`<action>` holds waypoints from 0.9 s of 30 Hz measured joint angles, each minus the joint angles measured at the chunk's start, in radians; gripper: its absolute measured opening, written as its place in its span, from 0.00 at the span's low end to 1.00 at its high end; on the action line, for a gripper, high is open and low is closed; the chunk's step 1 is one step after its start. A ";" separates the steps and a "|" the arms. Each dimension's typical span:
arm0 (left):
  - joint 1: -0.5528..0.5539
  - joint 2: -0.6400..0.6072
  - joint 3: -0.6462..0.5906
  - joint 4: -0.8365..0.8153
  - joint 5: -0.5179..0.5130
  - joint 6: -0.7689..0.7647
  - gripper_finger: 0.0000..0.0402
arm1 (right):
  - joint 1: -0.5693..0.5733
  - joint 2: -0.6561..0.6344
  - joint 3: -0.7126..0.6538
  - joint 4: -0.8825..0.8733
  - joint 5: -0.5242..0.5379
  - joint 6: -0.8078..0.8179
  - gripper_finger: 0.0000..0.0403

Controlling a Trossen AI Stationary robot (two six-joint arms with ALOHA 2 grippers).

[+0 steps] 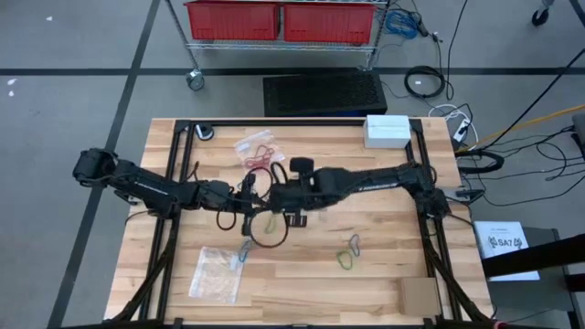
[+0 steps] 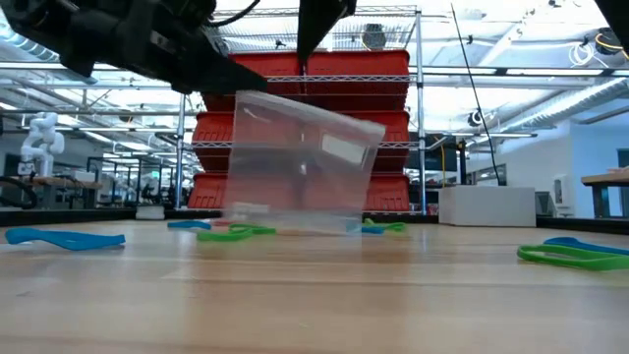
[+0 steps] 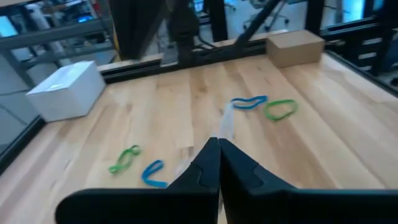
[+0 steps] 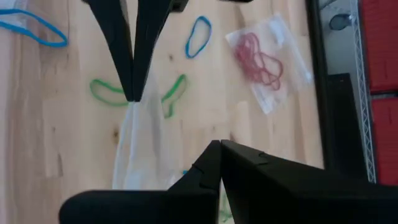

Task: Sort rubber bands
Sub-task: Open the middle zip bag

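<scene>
Both grippers met near the middle of the wooden table point(image 1: 384, 274): the right gripper was shut but empty, and the left gripper point(image 1: 249, 194) had its dark fingers pinched shut on a floppy clear plastic bag point(image 2: 300, 162), which hung crinkled and see-through above the pale grainy planks. Thin, limp rubber bands were scattered flat on the wood, with a green band point(image 1: 345, 260) and a blue band point(image 1: 354, 243) at about 4 o'clock from the grippers, and another blue band point(image 1: 245, 251) at 6 o'clock. A tangle of red bands point(image 4: 258, 59) sat sealed in a second clear bag point(image 1: 257, 147) at 12 o'clock, and a boxy white carton point(image 1: 387, 130) sat at 2 o'clock.
</scene>
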 joint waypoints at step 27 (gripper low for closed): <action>-0.012 -0.094 0.000 0.089 -0.097 -0.048 0.00 | 0.036 -0.131 -0.198 0.198 -0.154 -0.028 0.44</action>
